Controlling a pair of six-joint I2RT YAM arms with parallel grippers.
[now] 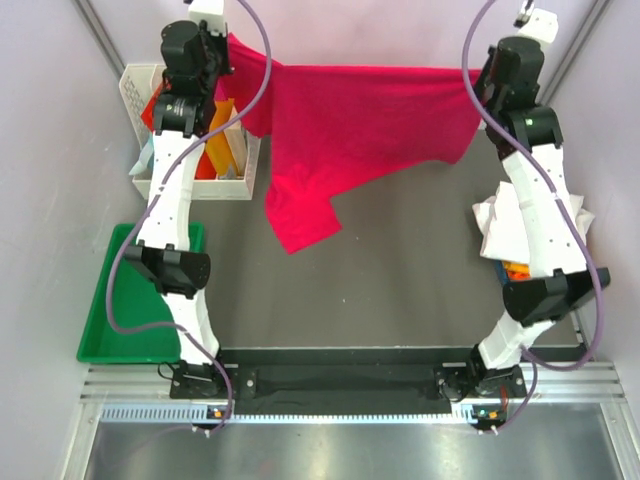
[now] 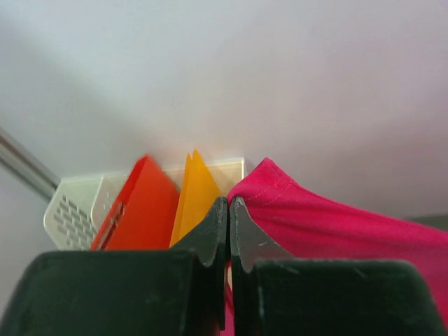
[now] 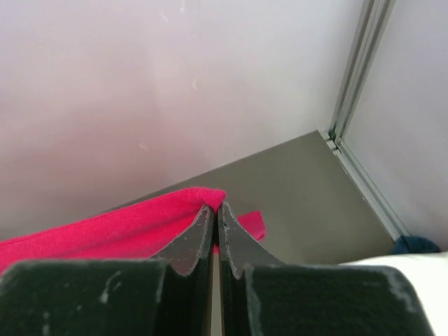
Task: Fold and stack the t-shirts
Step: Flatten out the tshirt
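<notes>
Grey table [image 1: 400,270]; edge of t-shirt [image 1: 360,115] between left pincer [image 2: 229,203], right pincer [image 3: 215,208]

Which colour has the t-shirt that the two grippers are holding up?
Bright magenta-pink. The t-shirt shows best in the top external view, stretched between the left gripper and right gripper.

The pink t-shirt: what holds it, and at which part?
The left gripper and the right gripper pinch the pink t-shirt at opposite ends of its far edge.

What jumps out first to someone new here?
The magenta t-shirt, stretched across the far side of the table between the left gripper and right gripper, each shut on an edge. Next, the green tray at near left.
</notes>
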